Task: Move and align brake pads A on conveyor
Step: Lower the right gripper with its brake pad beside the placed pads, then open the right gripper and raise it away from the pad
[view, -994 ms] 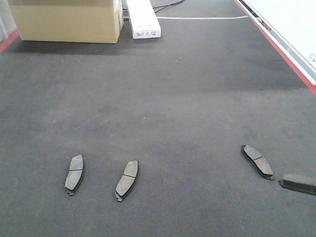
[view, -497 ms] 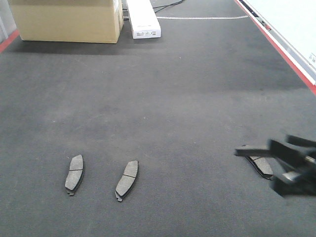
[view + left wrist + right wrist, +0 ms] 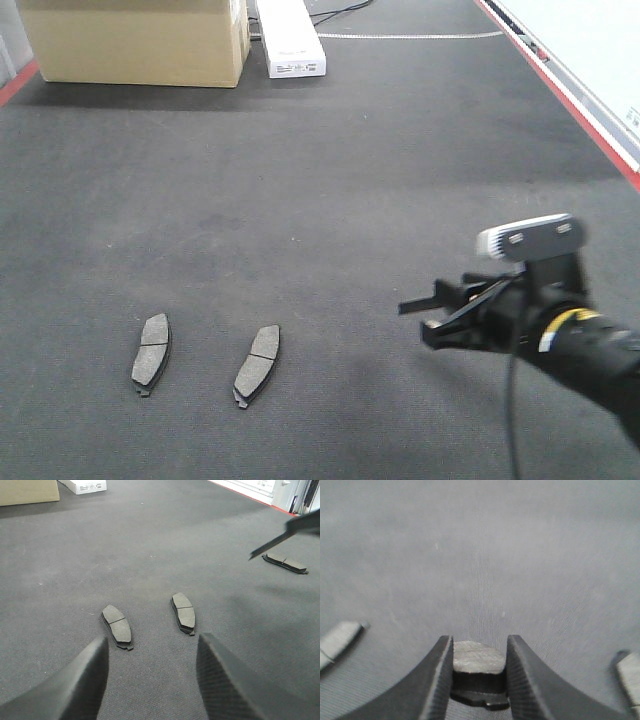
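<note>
The conveyor is a wide charcoal belt with red edge stripes. Two brake pads A lie on it side by side at the left; the left wrist view shows them as well. A third pad lies flat at the right, hidden by the right arm in the front view. My right gripper hovers above the belt, shut on a fourth pad held edgewise between its fingers. My left gripper is open and empty, well short of the two left pads.
A cardboard box and a white box stand at the belt's far end. A white rail runs along the right red stripe. Blurred pad ends show at both edges of the right wrist view.
My right arm has swung in from the right edge, leftward and downward, with a pad in its gripper. It now covers the right-hand pad in the front view. The two left pads have not moved.
</note>
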Available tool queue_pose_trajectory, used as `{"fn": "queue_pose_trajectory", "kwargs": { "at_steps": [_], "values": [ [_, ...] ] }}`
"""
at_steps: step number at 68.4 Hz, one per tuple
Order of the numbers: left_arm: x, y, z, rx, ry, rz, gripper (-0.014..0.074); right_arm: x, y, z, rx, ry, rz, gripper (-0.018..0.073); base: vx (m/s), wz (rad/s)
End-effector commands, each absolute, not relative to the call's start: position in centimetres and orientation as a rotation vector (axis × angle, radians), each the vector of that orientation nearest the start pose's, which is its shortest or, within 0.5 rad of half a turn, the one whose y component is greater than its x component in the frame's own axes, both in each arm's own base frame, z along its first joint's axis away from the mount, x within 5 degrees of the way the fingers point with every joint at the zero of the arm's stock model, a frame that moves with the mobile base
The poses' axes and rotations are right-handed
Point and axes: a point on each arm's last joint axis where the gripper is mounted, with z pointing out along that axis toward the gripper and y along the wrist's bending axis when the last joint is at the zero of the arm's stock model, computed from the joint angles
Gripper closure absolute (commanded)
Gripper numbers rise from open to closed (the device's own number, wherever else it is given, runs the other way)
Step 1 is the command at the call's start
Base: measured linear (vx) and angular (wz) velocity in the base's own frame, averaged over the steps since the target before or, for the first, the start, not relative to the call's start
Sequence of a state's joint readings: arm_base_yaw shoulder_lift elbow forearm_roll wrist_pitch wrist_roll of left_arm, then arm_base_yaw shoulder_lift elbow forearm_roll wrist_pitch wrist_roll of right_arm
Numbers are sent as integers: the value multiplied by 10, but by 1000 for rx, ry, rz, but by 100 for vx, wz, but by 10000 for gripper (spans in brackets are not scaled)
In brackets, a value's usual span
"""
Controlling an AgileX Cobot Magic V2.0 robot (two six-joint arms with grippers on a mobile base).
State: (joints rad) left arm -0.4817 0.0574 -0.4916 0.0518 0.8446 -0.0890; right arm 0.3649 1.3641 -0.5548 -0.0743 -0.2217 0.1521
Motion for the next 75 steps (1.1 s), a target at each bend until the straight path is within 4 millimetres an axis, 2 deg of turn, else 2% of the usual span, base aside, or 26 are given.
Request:
{"fn": "queue_pose_trajectory", "kwargs": {
  "at_steps": [1, 10, 16, 29, 40, 51, 58, 67, 75],
  "values": [
    [15, -4, 304, 367, 1800, -349, 224, 260, 100, 217, -304, 1960, 306, 564, 0, 0],
    [15, -4, 304, 367, 1800, -349, 224, 265, 102, 187, -292, 2102, 296, 561, 0, 0],
    [15, -4, 304, 367, 1800, -349, 224, 263, 101, 177, -282, 2191, 284, 553, 0, 0],
    [15, -4, 304, 367, 1800, -349, 224, 258, 98, 168, -302, 2299, 249, 477, 0, 0],
    [15, -4, 304, 367, 1800, -349, 224, 257, 97, 166, -304, 2324, 241, 331, 0, 0],
    [15, -4, 304, 367, 1800, -349, 224, 257, 98, 167, -306, 2317, 242, 143, 0, 0],
    [15, -4, 304, 367, 1800, -349, 224, 258, 98, 169, -318, 2305, 239, 71, 0, 0],
    [15, -4, 304, 367, 1800, -349, 224, 253, 96, 184, -315, 2266, 243, 57, 0, 0],
    [15, -4, 304, 367, 1800, -349, 224, 243, 92, 217, -301, 2158, 262, 57, 0, 0]
  ]
}}
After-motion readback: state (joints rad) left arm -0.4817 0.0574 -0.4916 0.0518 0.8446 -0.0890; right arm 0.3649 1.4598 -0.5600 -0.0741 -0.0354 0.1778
